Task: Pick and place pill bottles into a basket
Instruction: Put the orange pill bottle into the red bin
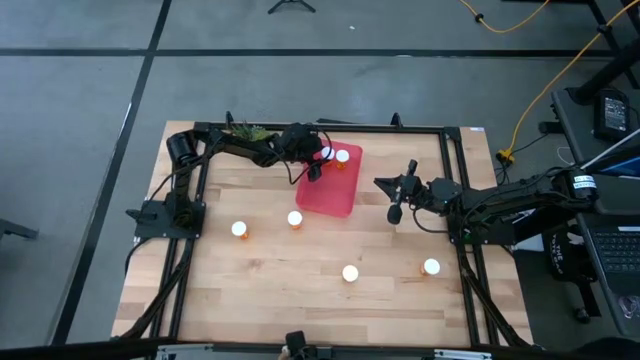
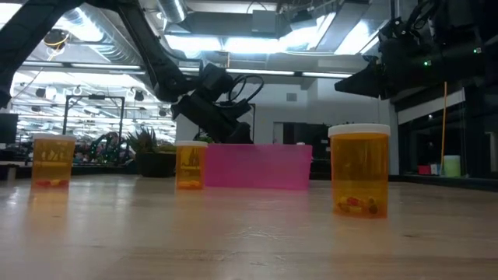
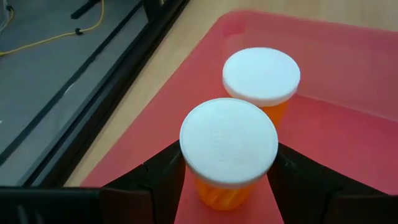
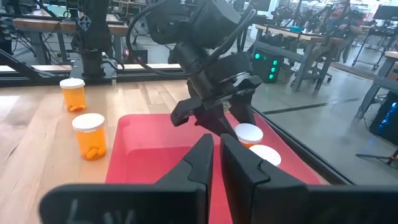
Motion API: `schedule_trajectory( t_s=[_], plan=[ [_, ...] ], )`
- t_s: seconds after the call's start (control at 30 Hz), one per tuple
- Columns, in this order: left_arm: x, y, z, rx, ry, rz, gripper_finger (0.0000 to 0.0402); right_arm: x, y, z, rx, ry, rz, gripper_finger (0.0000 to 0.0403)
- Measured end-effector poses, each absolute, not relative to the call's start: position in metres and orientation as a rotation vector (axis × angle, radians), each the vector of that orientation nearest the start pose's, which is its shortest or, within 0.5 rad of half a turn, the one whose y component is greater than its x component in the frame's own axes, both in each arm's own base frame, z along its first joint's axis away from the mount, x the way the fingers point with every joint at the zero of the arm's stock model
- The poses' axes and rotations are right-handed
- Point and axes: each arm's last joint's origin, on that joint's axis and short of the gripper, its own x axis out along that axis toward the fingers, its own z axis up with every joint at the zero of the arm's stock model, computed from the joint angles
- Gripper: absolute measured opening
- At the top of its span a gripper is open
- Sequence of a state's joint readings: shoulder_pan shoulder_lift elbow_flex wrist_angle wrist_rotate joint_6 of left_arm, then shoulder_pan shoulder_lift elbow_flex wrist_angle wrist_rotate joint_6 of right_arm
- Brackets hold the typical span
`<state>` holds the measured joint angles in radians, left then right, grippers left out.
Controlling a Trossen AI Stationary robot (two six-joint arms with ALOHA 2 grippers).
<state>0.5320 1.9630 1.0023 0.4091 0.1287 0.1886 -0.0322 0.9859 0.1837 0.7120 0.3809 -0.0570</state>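
Jaws of left gripper (image 3: pixel 229 180) clamp a pill bottle (image 3: pixel 228 142) over the red tray (image 3: pixel 348 81); next is release. Right gripper (image 4: pixel 216 163) is closed, empty.

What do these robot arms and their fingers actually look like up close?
Both arms are dark, nearly black, built of jointed segments with black cables looping along them. The left gripper ends in two angular black fingers. The right gripper has the same flat, wedge-shaped dark fingers, with whitish markings on one.
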Motion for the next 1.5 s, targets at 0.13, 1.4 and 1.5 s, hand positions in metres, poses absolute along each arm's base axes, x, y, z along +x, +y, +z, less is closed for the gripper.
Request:
schedule_trajectory(
  t_s=[0.13, 1.4, 1.5],
  plan=[
    [0.340, 0.196, 0.130, -0.015, 0.561, 0.345, 0.0205, 0.182, -0.017, 0.181, -0.072, 0.102, -0.410, 0.0035],
    [0.335, 0.184, 0.167, 0.032, 0.548, 0.339, 0.0222, 0.181, -0.017, 0.179, -0.048, 0.111, -0.411, 0.0035],
    [0.335, 0.183, 0.167, 0.044, 0.555, 0.370, 0.0222, 0.181, -0.017, 0.179, -0.048, 0.111, -0.411, 0.0035]
  ],
)
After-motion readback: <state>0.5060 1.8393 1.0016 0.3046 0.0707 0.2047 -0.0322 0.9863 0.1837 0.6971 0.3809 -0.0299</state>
